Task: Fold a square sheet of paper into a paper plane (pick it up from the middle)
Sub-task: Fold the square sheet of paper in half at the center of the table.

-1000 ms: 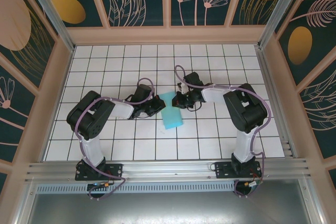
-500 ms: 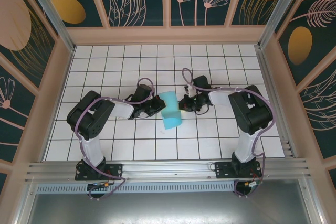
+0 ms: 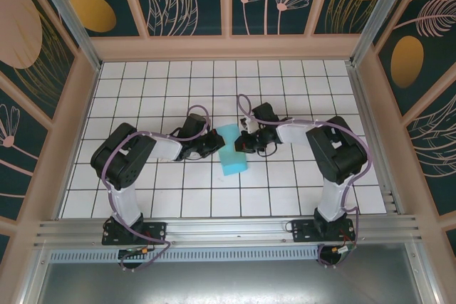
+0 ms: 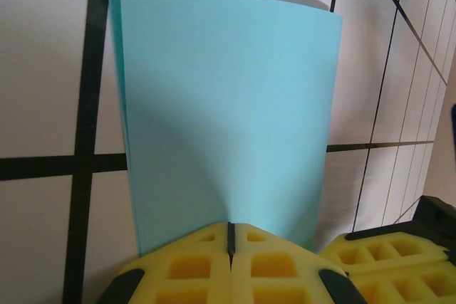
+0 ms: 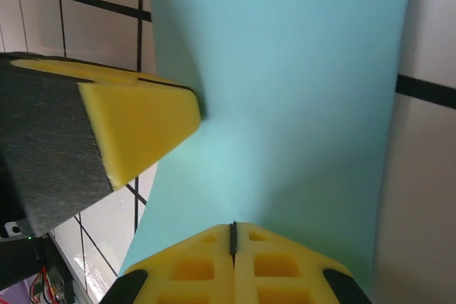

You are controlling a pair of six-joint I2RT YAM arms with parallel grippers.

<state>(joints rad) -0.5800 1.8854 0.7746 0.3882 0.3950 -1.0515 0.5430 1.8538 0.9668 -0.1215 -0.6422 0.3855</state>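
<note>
The left arm [image 3: 153, 149] and right arm [image 3: 303, 132] flank the paper [image 3: 232, 154] closely; far tiles [image 3: 214, 82] lie open

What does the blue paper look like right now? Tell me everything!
The blue paper is a thin turquoise sheet, folded into a layered rectangle, not yet a pointed plane. It lies on the white tiled table between the arms. The shut left tool holds the sheet down at its left side while the shut right tool slides over its top, and the sheet lies nearly flat.
</note>
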